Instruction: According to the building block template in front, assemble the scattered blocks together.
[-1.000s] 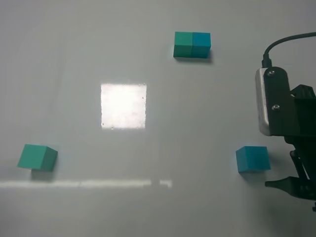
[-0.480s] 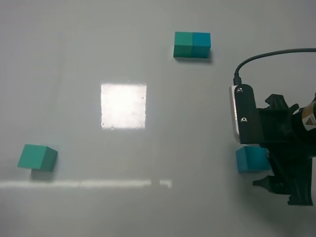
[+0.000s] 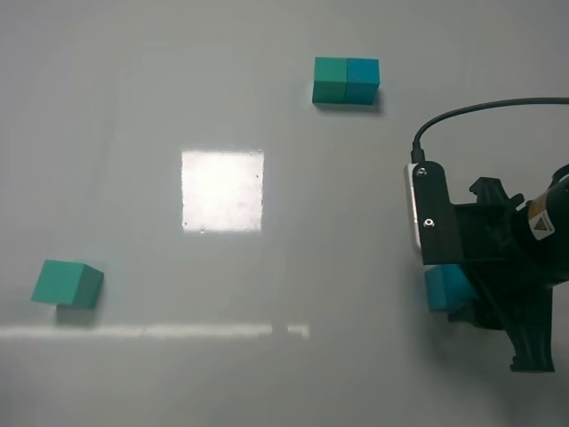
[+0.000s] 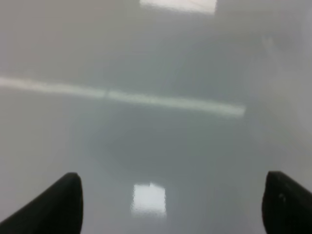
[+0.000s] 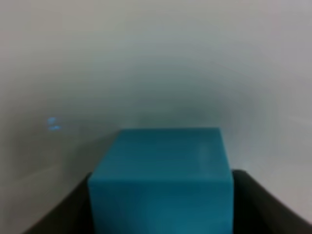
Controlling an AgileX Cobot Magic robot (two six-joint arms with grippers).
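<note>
Blue cube (image 5: 158,180) close between the right fingers (image 5: 73,214), contact unclear.

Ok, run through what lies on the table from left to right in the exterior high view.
green scattered block → bright patch of light → building block template → blue scattered block
</note>
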